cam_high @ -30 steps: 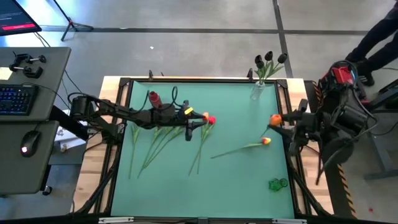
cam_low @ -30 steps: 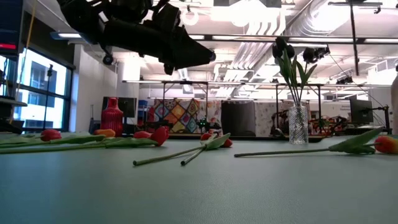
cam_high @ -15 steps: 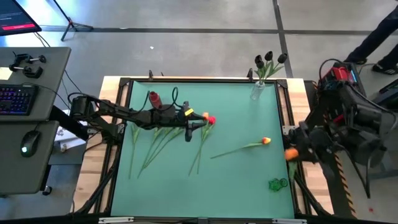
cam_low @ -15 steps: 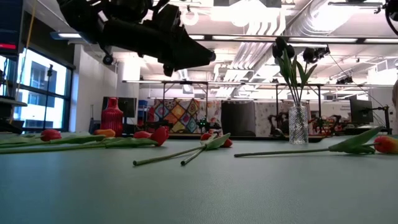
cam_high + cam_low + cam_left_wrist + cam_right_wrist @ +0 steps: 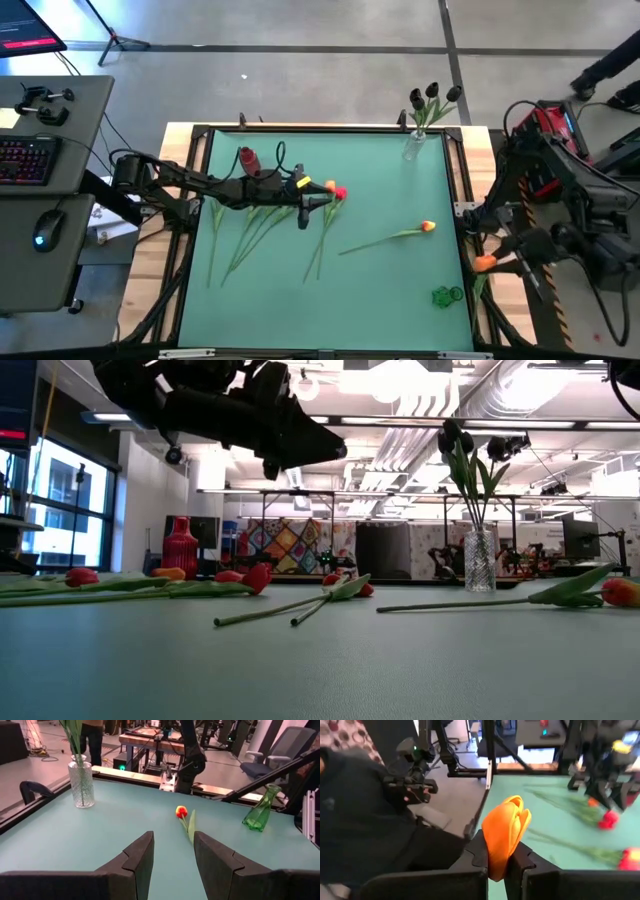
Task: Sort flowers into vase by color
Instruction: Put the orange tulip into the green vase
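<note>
An orange tulip [image 5: 484,263] is in my right gripper [image 5: 497,862], which is shut on it past the table's right edge; its stem hangs down. My left gripper [image 5: 172,854] hovers open over the table's middle [image 5: 305,207], with nothing between its fingers. Several red tulips [image 5: 262,218] lie on the green mat below it, and one orange-red tulip [image 5: 428,227] lies farther right. A clear vase [image 5: 414,146] holding dark tulips stands at the far right corner. A green vase [image 5: 447,295] stands near right and a red vase [image 5: 246,158] far left. My right gripper pinches the orange tulip's head [image 5: 506,832] between its two fingers [image 5: 476,851]. The head sticks up out of the gap, and its lower end reaches down between the fingers. The flower is lifted clear, off the table's right side.
A black frame rims the mat [image 5: 462,190]. A desk with keyboard and mouse [image 5: 40,170] stands to the left. A person's legs [image 5: 608,68] show at the far right, and dark clothing [image 5: 355,815] fills part of the right wrist view.
My right arm has swung from over the table's right edge outward and toward the near side. It has carried the orange tulip head off the mat. My left arm has kept still.
</note>
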Controlling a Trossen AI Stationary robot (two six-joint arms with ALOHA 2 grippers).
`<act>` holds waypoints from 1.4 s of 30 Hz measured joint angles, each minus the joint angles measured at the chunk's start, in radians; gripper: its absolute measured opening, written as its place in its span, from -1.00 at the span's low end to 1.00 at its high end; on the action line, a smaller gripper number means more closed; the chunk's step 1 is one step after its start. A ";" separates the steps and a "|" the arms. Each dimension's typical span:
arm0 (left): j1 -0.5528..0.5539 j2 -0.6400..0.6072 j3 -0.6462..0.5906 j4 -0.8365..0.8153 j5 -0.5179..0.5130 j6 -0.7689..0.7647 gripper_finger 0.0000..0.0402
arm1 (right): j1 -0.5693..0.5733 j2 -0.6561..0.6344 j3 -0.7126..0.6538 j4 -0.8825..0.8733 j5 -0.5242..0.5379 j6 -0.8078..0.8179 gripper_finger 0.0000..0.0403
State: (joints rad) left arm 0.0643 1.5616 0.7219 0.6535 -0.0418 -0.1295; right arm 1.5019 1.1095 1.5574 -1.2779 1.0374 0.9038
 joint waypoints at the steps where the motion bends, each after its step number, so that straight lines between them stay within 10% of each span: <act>1: 0.000 0.000 0.000 0.001 0.000 0.000 -0.37 | 0.002 0.000 0.000 -0.011 0.011 -0.025 -0.96; 28: 0.010 0.000 0.000 0.002 0.000 0.010 -0.37 | 0.002 -0.018 0.118 -0.292 0.027 -0.041 -0.97; 42: 0.010 0.000 0.000 0.002 0.000 0.009 -0.37 | 0.002 -0.003 -0.071 -0.290 0.004 0.232 -0.96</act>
State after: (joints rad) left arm 0.0742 1.5616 0.7219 0.6556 -0.0414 -0.1204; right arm 1.5036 1.1070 1.4863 -1.5678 1.0410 1.1360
